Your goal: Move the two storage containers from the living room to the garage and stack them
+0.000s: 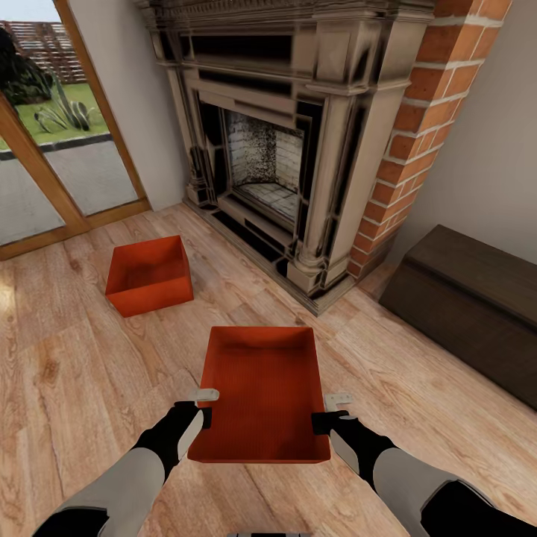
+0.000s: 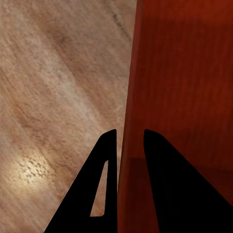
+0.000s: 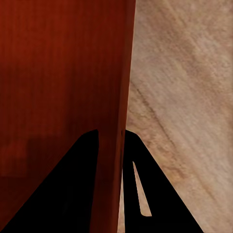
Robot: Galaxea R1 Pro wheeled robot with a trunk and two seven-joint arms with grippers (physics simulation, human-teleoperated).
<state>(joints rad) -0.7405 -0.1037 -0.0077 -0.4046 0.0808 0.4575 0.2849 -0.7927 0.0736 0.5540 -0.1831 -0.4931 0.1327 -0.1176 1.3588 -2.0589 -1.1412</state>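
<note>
**Storage container held by both pincers over the living room floor**

Storage containers: I count two, both orange-red, rectangular, thin-walled and lidless. The nearer container [image 1: 261, 395] sits between my two arms over the light wood-plank floor [image 1: 67, 388], in front of the ornate fireplace [image 1: 276, 142]. The second container [image 1: 148, 274] rests on the planks further off, toward the glass doors [image 1: 52, 149] at the floor's far left edge, well apart from the first.

My left gripper [image 1: 203, 406] is at the near container's left wall, close to its near corner. From the left wrist camera I see the left gripper [image 2: 130, 138] with one dark finger on each side of the thin red wall, the gap narrow, closed down onto that wall. My right gripper [image 1: 328, 412] mirrors it on the right wall; from the right wrist camera the right gripper [image 3: 110, 135] straddles the wall the same way, pinched narrow with the wall between the fingers. I cannot tell whether the container's base touches the planks.

One dark brown wooden chest [image 1: 470, 298] stands along the wall at the floor's right edge, just beside the red brick column [image 1: 418, 134] of the fireplace.
</note>
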